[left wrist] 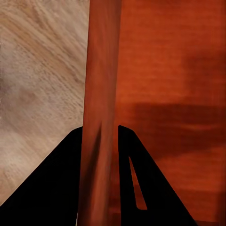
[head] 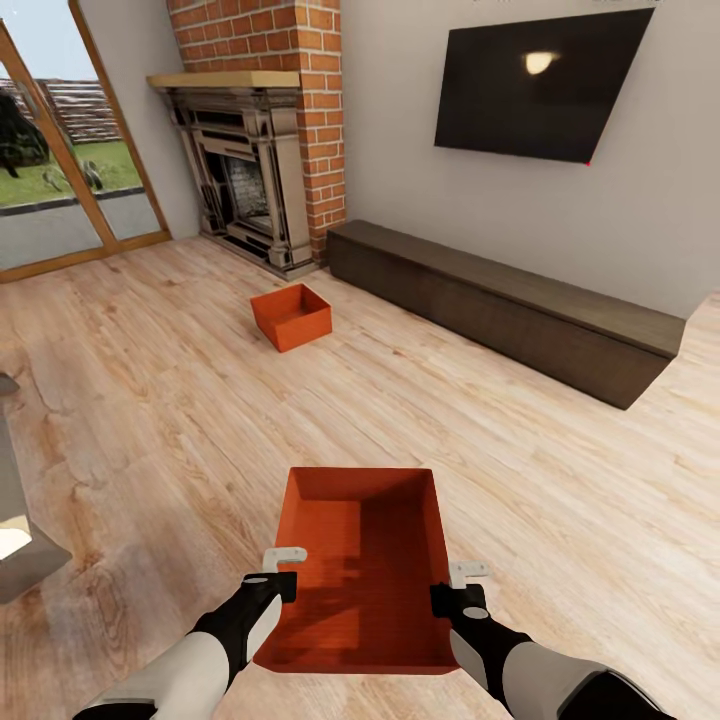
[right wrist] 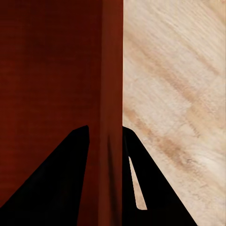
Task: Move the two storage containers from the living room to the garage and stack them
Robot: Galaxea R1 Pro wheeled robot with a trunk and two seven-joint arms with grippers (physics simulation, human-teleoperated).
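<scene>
An orange-red storage container (head: 365, 570) is in front of me over the living room's wood floor, held by both arms. My left gripper (head: 283, 565) is shut on its left wall (left wrist: 100, 94), one black finger (left wrist: 52, 188) on each side. On the opposite wall (right wrist: 112, 84) my right gripper (head: 462, 582) is shut the same way. The second storage container (head: 291, 316) sits on the planks farther off, near the fireplace.
A brick fireplace (head: 255, 140) stands at the back left, with glass doors (head: 60, 170) left of it. A long dark low cabinet (head: 510, 305) runs along the wall under the TV (head: 540, 85). A grey furniture edge (head: 15, 520) juts in at the left.
</scene>
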